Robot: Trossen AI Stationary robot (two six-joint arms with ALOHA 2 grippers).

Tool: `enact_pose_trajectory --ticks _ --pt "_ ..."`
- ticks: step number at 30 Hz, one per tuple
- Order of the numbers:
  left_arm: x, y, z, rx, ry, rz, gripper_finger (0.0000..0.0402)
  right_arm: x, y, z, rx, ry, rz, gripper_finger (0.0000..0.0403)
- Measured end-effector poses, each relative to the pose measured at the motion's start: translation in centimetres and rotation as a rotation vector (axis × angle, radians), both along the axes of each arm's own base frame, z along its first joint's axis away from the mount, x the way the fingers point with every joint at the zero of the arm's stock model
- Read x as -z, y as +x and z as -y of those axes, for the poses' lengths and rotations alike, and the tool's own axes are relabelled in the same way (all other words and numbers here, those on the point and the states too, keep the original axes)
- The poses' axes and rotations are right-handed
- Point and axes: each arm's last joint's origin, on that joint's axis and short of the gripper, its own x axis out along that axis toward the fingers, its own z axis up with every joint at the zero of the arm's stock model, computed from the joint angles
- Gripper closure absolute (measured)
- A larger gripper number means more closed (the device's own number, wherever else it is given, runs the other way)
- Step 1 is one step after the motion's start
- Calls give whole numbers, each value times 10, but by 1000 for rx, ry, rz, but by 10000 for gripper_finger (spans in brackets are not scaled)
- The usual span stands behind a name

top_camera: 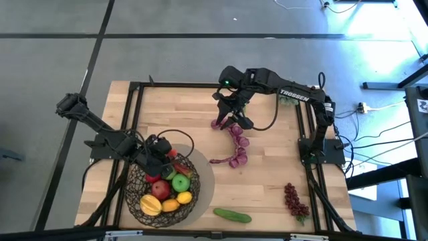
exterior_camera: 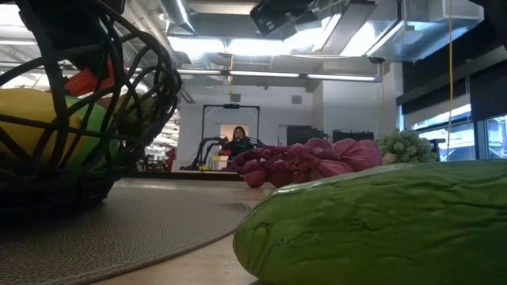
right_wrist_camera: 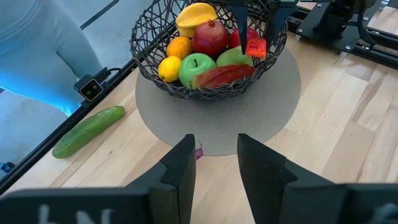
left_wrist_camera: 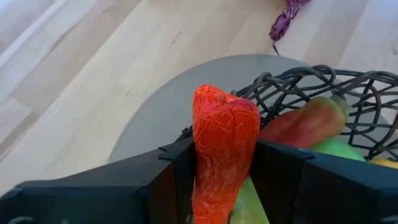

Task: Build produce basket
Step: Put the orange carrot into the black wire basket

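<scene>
The dark wire basket [top_camera: 131, 191] stands on a round grey mat [top_camera: 204, 179] at the table's near left. It holds several fruits, among them a green apple [right_wrist_camera: 196, 65] and a red-green chili [right_wrist_camera: 224, 75]. My left gripper [left_wrist_camera: 224, 155] is over the basket, shut on a wrinkled red chili [left_wrist_camera: 225, 134]. My right gripper [right_wrist_camera: 214, 146] hangs high over the table's far middle, open, with nothing between its fingers. A purple onion bunch [top_camera: 237, 144] lies stretched out on the table below it. A cucumber [top_camera: 232, 215] and a dark-red grape bunch [top_camera: 294, 201] lie by the near edge. My left gripper pinches the red chili's two sides [left_wrist_camera: 200, 165] between its two fingers. The chili's thick end [left_wrist_camera: 214, 102] sticks out past the fingertips. In the right wrist view the fingers [right_wrist_camera: 239, 22] point down into the basket's mouth, with the chili [right_wrist_camera: 256, 46] just above the fruit.
A black frame [top_camera: 134, 87] runs round the wooden table top. The purple bunch's stem end [top_camera: 212, 161] lies at the mat's edge. The table's far left is bare wood. A person sits far off in the room behind [exterior_camera: 238, 138].
</scene>
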Motion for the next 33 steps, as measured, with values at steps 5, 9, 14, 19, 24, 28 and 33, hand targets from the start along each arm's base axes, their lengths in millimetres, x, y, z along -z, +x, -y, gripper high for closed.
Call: enact_pose_trajectory --ticks 5,9,14,19,24,28,33 --pt "0 0 0 7 7 -3 276 0 0 0 0 0 0 289" --pt "0 0 0 5 7 -2 276 0 0 0 -1 -1 1 289" --pt "0 0 0 2 9 0 276 0 0 0 -1 -1 1 289" --pt "0 0 0 -7 3 4 276 0 0 0 -1 -1 1 289" --pt "0 0 -1 -70 -38 26 276 0 0 0 -1 -1 1 289" --pt "0 0 -1 -83 -45 28 276 0 0 0 0 -1 1 289" --pt "1 -2 -2 -89 -24 5 276 0 0 0 0 -1 1 289"
